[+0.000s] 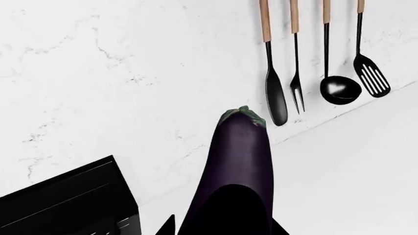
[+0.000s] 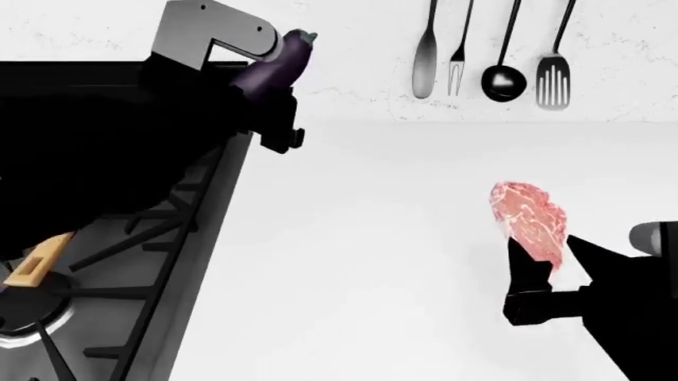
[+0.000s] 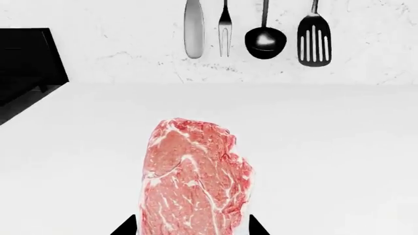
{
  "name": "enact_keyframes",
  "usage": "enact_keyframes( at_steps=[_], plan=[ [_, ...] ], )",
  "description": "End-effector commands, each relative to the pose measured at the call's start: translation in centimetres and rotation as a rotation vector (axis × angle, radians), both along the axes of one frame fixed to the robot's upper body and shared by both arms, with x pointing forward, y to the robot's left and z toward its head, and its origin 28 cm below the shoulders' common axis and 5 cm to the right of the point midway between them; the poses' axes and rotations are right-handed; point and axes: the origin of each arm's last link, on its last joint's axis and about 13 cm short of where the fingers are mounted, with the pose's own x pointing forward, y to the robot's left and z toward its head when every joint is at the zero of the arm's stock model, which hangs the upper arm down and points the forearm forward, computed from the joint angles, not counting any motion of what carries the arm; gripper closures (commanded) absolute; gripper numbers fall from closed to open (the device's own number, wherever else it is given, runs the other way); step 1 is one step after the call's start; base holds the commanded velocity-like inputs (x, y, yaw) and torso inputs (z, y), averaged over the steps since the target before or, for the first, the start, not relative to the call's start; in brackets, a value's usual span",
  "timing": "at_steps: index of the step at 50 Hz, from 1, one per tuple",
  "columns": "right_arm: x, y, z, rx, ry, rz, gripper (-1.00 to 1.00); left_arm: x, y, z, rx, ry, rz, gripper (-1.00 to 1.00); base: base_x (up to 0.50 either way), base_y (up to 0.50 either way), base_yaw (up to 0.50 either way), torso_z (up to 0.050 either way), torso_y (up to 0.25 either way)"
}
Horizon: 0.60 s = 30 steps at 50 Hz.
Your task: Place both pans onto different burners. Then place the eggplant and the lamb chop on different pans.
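Above the counter [image 2: 371, 262], glossy eggplant [image 2: 278, 63] – marbled lamb chop [image 2: 526, 218]

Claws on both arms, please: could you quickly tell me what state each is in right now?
Left claw: closed on the glossy dark-purple oval eggplant.
Right claw: closed on the flat pink-red marbled lamb chop.

Glossy eggplant [image 1: 238, 161], marbled lamb chop [image 3: 195, 178], veined marble wall [image 1: 111, 73].

Wall utensils over a white counter [image 2: 371, 262]

Spoon [image 2: 425, 70], fork [image 2: 456, 75], ladle [image 2: 503, 81] and slotted spatula [image 2: 553, 82] hang in a row (wooden-handled) on marble.
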Motion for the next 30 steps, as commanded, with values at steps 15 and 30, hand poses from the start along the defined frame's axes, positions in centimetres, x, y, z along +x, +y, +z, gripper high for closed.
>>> enact_keyframes(
  at_steps=[15, 30],
  plan=[
    [-1.0, 1.7, 4.5, -0.001, -0.311, -0.051, 1.0, -4.1, 1.4, 1.2, -0.051, -0.093, 0.051, 1.0, 0.0, 0.0, 0.0, 0.0, 0.001],
    [-1.1, 1.9, 4.8, -0.008, -0.345, -0.065, 1.0, -4.9, 2.2, 1.3, -0.053, -0.101, 0.087, 1.0, 0.0, 0.0, 0.0, 0.0, 0.001]
  ],
)
